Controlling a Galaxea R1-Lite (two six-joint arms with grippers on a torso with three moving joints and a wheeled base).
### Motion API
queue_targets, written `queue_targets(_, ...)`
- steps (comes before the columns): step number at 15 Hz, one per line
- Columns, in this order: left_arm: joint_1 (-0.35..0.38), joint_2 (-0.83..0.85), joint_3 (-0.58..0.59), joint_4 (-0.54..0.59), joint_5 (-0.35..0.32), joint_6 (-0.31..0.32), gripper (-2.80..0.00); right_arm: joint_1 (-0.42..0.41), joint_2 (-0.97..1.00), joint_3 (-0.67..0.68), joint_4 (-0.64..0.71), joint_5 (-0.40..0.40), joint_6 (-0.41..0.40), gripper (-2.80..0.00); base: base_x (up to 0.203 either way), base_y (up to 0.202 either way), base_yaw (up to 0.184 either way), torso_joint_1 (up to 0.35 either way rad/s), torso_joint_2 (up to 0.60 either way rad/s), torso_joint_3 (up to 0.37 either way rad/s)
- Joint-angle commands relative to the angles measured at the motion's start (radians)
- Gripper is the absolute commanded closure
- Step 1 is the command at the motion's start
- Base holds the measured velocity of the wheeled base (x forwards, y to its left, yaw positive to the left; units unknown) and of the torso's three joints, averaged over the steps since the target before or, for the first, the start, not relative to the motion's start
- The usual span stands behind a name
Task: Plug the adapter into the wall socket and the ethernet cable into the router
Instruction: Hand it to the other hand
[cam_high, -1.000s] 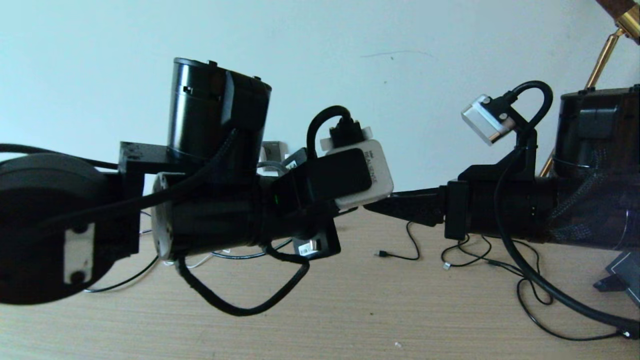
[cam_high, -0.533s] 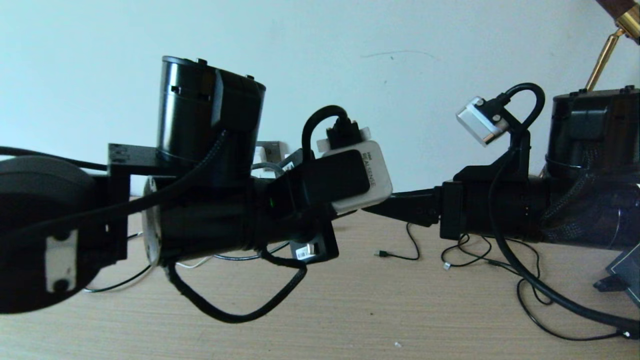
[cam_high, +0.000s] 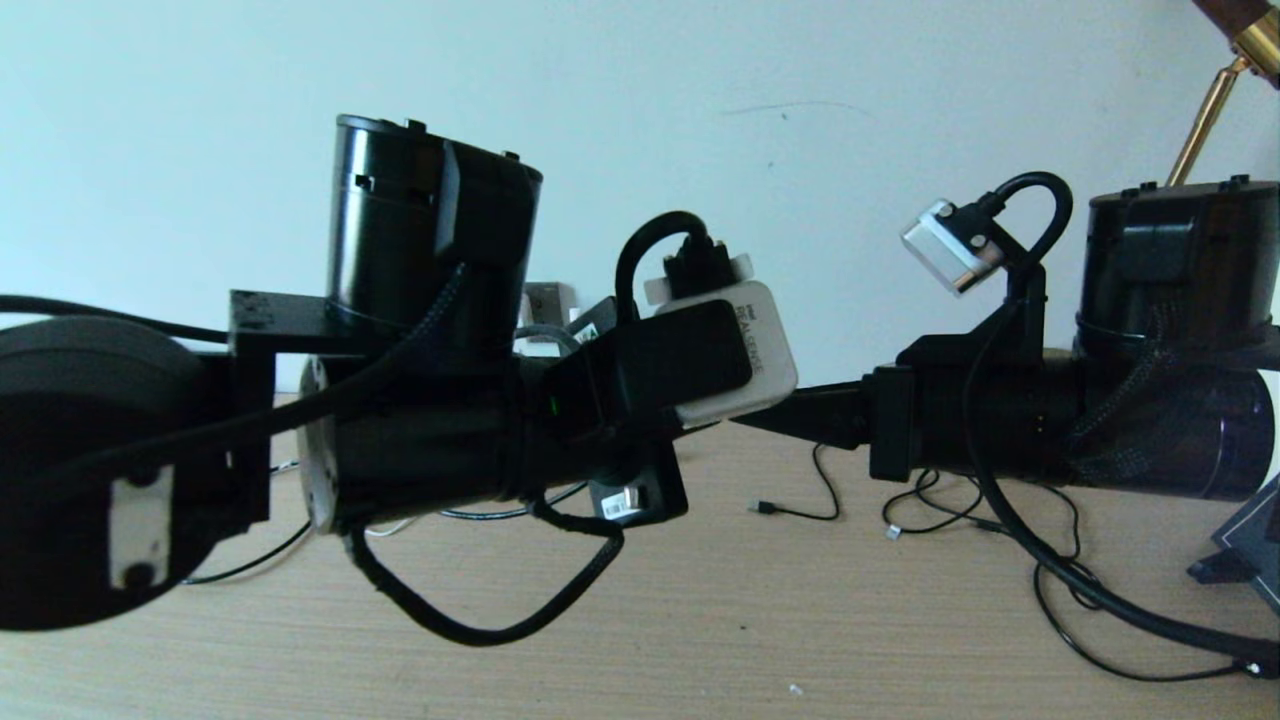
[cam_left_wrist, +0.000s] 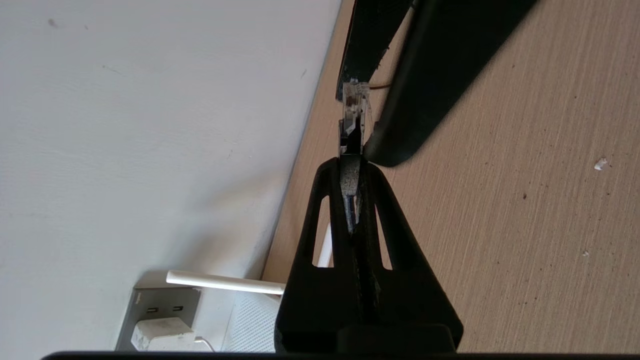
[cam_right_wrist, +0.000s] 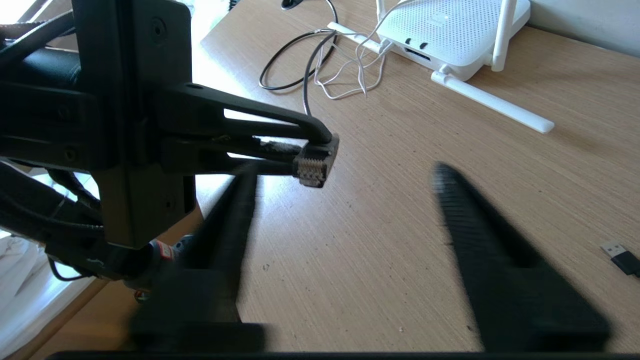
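My left gripper (cam_left_wrist: 351, 162) is shut on the ethernet cable's clear-tipped plug (cam_left_wrist: 354, 115), held above the wooden table. In the right wrist view the plug (cam_right_wrist: 315, 167) juts out past the left gripper (cam_right_wrist: 320, 142). My right gripper (cam_right_wrist: 344, 172) is open, and the plug is between its fingers (cam_right_wrist: 235, 210). The white router (cam_right_wrist: 450, 35) lies near the wall with its antennas spread and its dark ports facing the table. The grey wall socket (cam_left_wrist: 150, 302) carries the white adapter (cam_left_wrist: 157, 334), seated on its face. In the head view the left wrist hides the left gripper; the right gripper (cam_high: 745, 420) points at it.
Thin black cables (cam_high: 930, 515) with small plugs lie loose on the table (cam_high: 800, 620) at the right, and a USB-like plug (cam_right_wrist: 620, 255) lies near my right gripper. The adapter's thin white cord (cam_right_wrist: 350, 75) and a black cable loop (cam_right_wrist: 295, 65) lie before the router.
My right arm has shifted a little to the left. The left arm drifted left and came back, still holding the plug.
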Motion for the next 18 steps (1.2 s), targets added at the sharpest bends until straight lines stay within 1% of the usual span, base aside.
queue_targets(1, 0.000, 0.007, 0.000, -0.002, 0.001, 0.005, 0.00, 0.001, 0.001, 0.001, -0.002, 0.004, 0.002, 0.00, 0.000, 0.000, 0.000, 0.000, 0.00, 0.000)
queue_targets(7, -0.006, 0.010, 0.005, -0.007, 0.001, 0.003, 0.00, 0.001, 0.001, 0.002, -0.004, 0.004, 0.000, 0.00, 0.000, 0.000, 0.000, 0.000, 0.00, 0.000)
queue_targets(14, -0.014, 0.008, 0.020, -0.025, 0.006, -0.029, 0.00, 0.001, -0.004, 0.004, -0.004, 0.004, 0.000, 0.00, 0.000, 0.000, 0.000, 0.000, 0.00, 0.000)
queue_targets(18, -0.014, 0.009, 0.020, -0.030, 0.012, -0.028, 0.00, 0.002, -0.002, 0.003, -0.004, 0.003, -0.001, 0.00, 0.000, 0.000, 0.000, 0.000, 0.00, 0.000)
